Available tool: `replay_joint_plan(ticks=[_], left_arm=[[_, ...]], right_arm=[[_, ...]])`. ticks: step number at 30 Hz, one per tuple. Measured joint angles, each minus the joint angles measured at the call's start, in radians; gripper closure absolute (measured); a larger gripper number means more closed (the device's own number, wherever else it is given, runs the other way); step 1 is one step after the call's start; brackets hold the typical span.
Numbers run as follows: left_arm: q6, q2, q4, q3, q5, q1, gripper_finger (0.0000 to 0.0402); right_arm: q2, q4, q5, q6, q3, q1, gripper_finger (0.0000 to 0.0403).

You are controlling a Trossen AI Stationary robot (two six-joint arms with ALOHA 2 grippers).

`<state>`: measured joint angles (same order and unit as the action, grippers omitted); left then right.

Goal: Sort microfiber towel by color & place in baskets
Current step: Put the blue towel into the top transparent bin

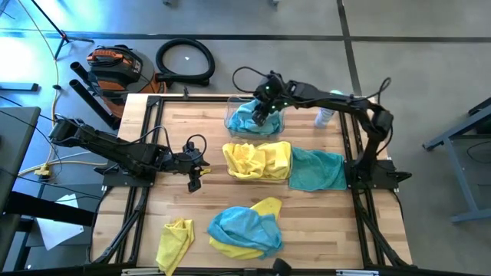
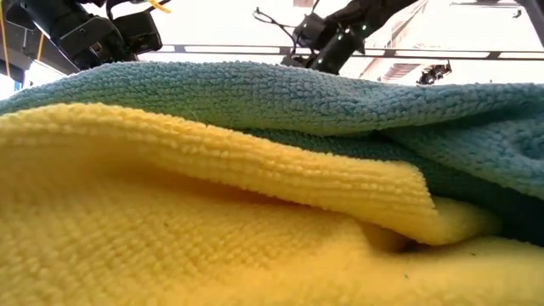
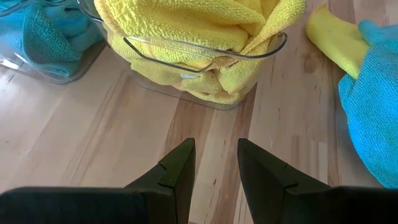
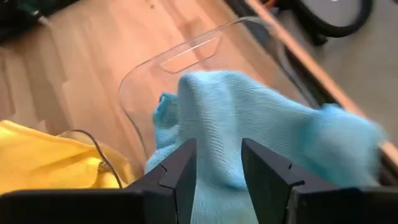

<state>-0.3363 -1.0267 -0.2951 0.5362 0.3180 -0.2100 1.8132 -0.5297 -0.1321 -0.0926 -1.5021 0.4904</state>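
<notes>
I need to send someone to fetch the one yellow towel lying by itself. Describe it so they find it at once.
Start at the wooden table and go to its near edge, on the left arm's side. There a yellow towel lies crumpled into a narrow strip on bare wood. Unlike the other yellow cloths, it touches no blue cloth and sits in no basket.

Wooden table [image 1: 307, 222] with towels [image 1: 317, 170], two baskets [image 1: 232, 116], bottle [image 1: 324, 117].

Two clear baskets [image 1: 230, 116] [image 1: 257, 159], about three yellow towels [image 1: 175, 241], three teal ones [image 1: 317, 170], one bottle [image 1: 324, 117].
</notes>
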Motion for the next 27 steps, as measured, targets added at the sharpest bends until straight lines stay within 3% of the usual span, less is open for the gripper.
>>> replay_joint_plan(ticks=[6,11,16,21,27], left_arm=[[-0.002,0.000,0.001,0.000,0.000,0.000,0.0292],[-0.002,0.000,0.001,0.000,0.000,0.000,0.0292],[-0.002,0.000,0.003,0.000,0.008,0.000,0.0292],[-0.002,0.000,0.003,0.000,0.009,0.000,0.0292],[-0.002,0.000,0.003,0.000,0.009,0.000,0.0292]], right_arm=[[-0.027,-0.120,0.112,-0.024,0.000,0.000,0.0279],[0.022,-0.101,0.150,-0.030,0.057,0.001,0.0279],[0.126,0.034,0.152,-0.015,0.094,0.001,0.0279],[0.228,0.064,0.124,-0.013,0.089,0.002,0.0279],[0.225,0.055,0.121,-0.007,0.088,0.002,0.0279]])
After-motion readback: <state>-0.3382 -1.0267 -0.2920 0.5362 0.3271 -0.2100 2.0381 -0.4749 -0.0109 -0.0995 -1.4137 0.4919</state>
